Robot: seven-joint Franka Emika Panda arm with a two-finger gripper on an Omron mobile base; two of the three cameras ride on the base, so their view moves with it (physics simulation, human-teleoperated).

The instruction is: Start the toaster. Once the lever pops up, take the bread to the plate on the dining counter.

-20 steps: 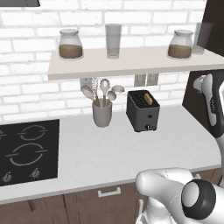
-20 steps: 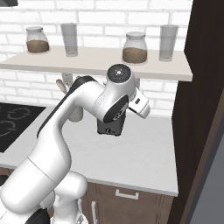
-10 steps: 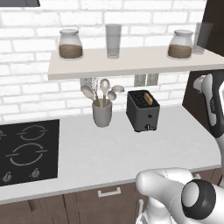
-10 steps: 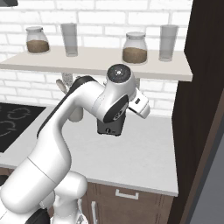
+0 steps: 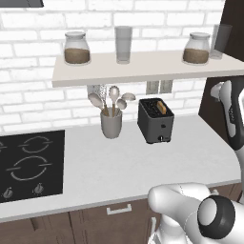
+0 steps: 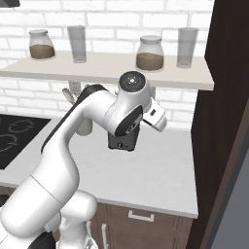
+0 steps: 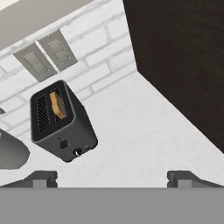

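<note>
Jaws (image 7: 112, 177) spread above boxy toaster (image 7: 61, 122)

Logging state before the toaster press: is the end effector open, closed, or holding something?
End effector: open and empty, fingertips spread wide, hovering off the toaster.

Glossy white rounded arm links, dark grey joint caps, black elbow band
</note>
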